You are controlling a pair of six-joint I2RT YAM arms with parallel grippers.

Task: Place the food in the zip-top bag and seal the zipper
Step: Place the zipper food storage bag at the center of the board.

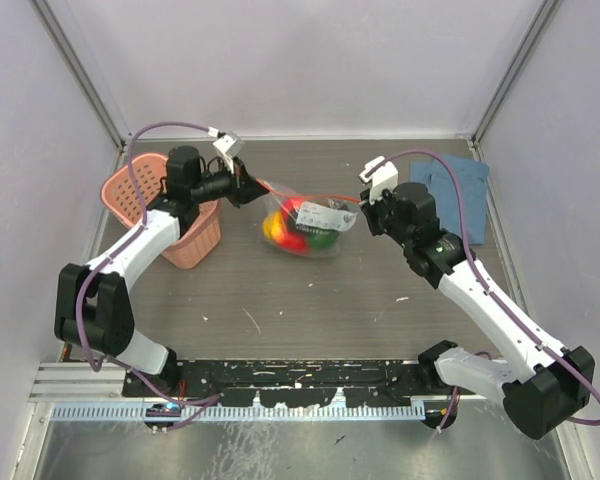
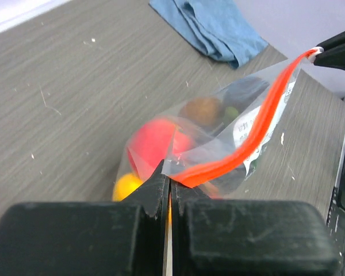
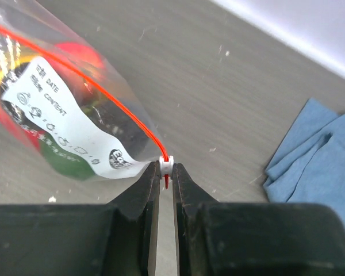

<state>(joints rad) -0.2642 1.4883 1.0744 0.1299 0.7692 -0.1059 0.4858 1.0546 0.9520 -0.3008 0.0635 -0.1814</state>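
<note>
- Left gripper [image 1: 248,188] is out over the middle of the grey wood-grain table [image 1: 310,300], jaws pressed together on one top corner of the clear crinkly plastic zip-top bag [image 1: 305,225].
- The left wrist view confirms it: the black fingertips [image 2: 161,190] pinch the plastic right where the thin orange-red zipper strip [image 2: 259,129] ends.
- Right gripper [image 1: 365,205] has the opposite corner, jaws clamped on the small white slider [image 3: 166,165] at the far end of the strip.
- The strip runs as one line between the two grippers, sagging a little in the middle.
- The bag hangs below it, between the arms; whether its bottom touches the table, I cannot tell.
- The glossy toy fruits and vegetables [image 1: 298,228] are all inside the bag: red, yellow, green, plus a brownish one and a dark one.
- The bag's white printed label [image 3: 69,115] faces the right wrist camera.
- The pink lattice plastic basket [image 1: 140,195] sits under the left arm, well apart from the bag.
- The folded blue cloth [image 1: 455,190] lies at the far right, beyond the right gripper.
</note>
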